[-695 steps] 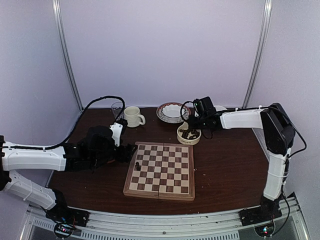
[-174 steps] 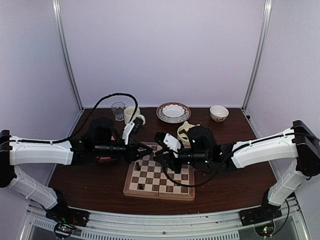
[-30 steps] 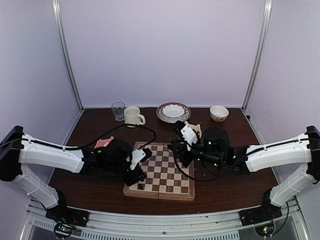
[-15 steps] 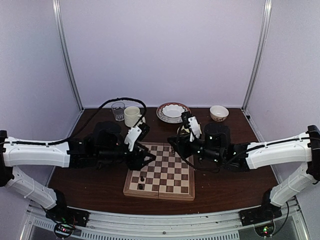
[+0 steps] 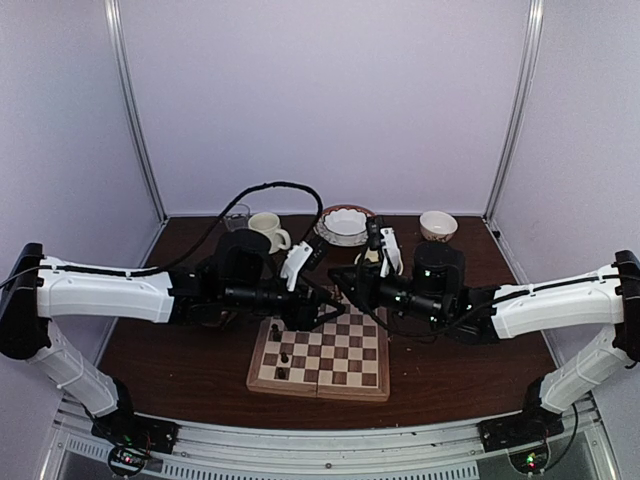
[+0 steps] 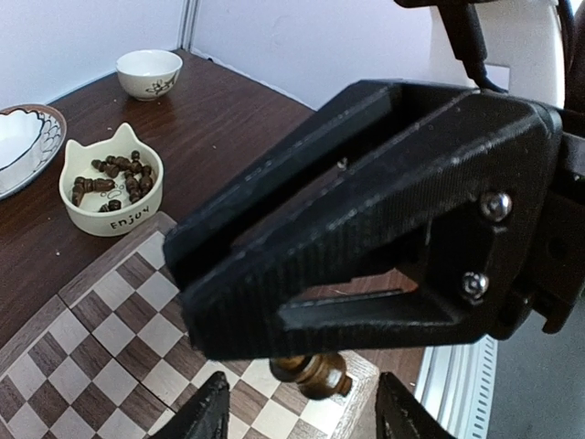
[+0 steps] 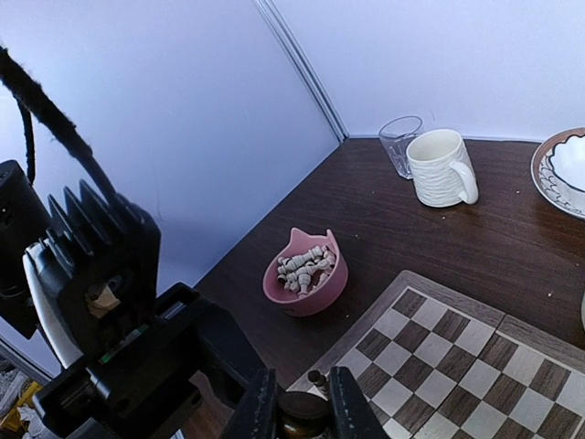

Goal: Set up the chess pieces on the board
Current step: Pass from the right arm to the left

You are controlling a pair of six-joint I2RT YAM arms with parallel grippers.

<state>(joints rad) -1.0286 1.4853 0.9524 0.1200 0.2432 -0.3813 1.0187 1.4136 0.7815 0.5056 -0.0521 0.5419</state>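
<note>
Presently, dark chess piece (image 6: 311, 373): probably light, stiff, slippery; best taken at its stem; right gripper (image 7: 299, 402) jaws pinching it, left gripper (image 6: 306, 419) jaws spread.

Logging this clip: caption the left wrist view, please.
Right gripper holds a dark chess piece between the open fingers of the left gripper, board beneath.

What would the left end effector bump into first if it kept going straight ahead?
Most likely the dark chess piece pinched in the right end effector; it sits just ahead, between the left end effector's open fingers. Depth is unclear.
</note>
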